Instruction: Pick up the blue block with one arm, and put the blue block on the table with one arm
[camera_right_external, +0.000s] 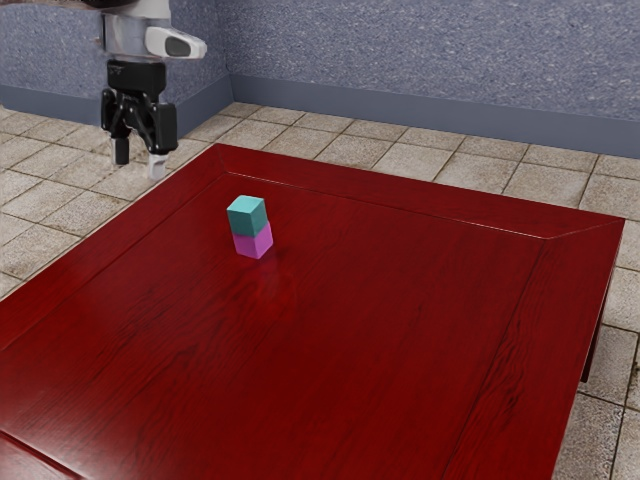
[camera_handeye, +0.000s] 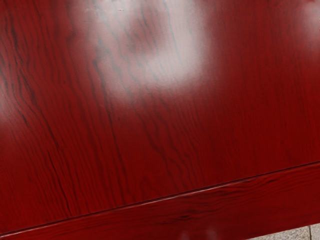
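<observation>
In the exterior view my gripper (camera_right_external: 139, 159) hangs high at the upper left, its two fingers apart with nothing between them. The blue block (camera_right_external: 247, 217), teal in colour, rests on top of a magenta block (camera_right_external: 254, 241), slightly turned relative to it. Both stand on the red table (camera_right_external: 350, 330), to the exterior view's right of the gripper and lower in the picture. The wrist view looks down on the bare red tabletop (camera_handeye: 160, 130).
The table's raised border (camera_right_external: 420, 200) runs behind the blocks. Beyond it are the tiled floor (camera_right_external: 400, 155) and a blue-grey wall (camera_right_external: 430, 60). In the wrist view, the table's edge strip (camera_handeye: 200, 205) crosses low, with some floor (camera_handeye: 295, 235) past it.
</observation>
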